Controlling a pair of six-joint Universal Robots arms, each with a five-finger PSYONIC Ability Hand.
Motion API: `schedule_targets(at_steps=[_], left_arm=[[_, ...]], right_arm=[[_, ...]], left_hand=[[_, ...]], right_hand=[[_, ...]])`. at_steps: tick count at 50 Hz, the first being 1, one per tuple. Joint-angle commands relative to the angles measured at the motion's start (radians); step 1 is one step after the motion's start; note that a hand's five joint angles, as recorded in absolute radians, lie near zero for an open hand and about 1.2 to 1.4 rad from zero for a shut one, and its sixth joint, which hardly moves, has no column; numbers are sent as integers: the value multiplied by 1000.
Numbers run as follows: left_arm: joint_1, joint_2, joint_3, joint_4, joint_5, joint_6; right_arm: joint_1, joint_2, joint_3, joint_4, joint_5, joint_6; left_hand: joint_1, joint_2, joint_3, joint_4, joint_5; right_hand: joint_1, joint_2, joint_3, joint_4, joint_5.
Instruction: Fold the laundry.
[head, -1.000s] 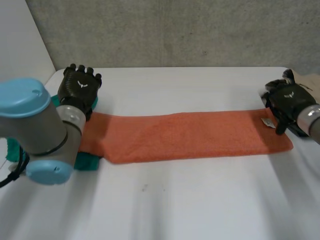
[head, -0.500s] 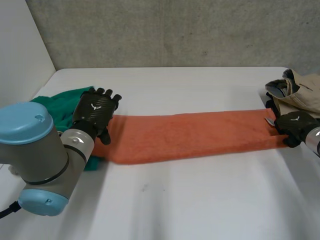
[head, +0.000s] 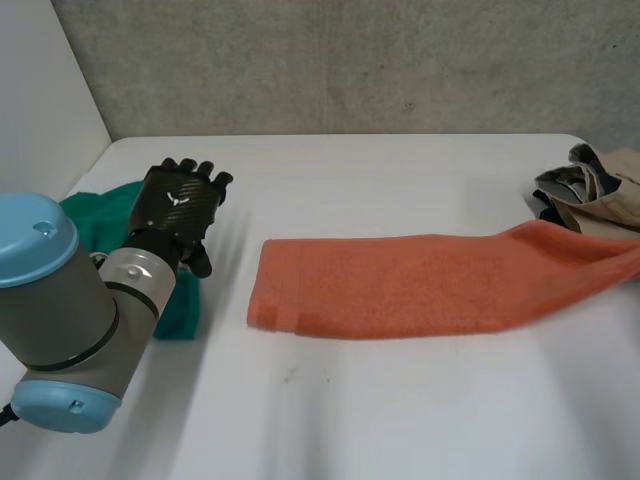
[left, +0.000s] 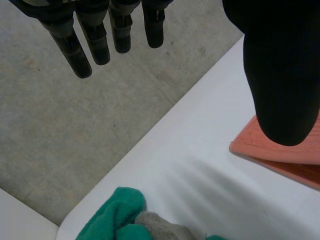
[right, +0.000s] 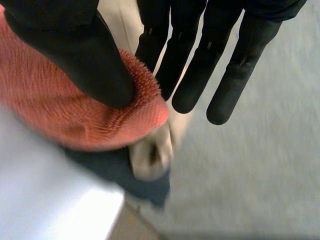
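One white logo on L robot hand

White table, grey concrete wall

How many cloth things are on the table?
3: an orange towel in the middle, a green cloth at the left edge, a beige heap at the far right. The heap may hide more.

A white table is spanning the foreground. A grey concrete wall is rising directly behind its far edge. A plain white panel is standing at the table's left side, meeting that wall. Soft light is falling across the tabletop.
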Motion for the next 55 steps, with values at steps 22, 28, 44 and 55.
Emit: schedule_targets(at_steps=[22, 28, 44, 55], left_arm=[[3, 61, -19, 2, -4, -12], [-6, 52, 2, 12, 1, -14], [-231, -164, 220, 28, 3, -12], [-303, -434, 413, 31, 0, -9]], right_arm=[[1008, 322, -73, -356, -110, -30], [1000, 264, -23, -340, -27, 34], [680, -19, 229, -124, 34, 364], [617, -16, 335, -178, 43, 286]], left_hand=[[-17, -29, -36, -25, -45], [-17, -29, -36, -25, -45], [6, -5, -12, -1, -21], [12, 1, -6, 5, -15]], right_hand=[[253, 188, 175, 164, 210], [-938, -1003, -1016, -1027, -981], [-938, -1003, -1016, -1027, -981], [-872, -937, -950, -961, -915]])
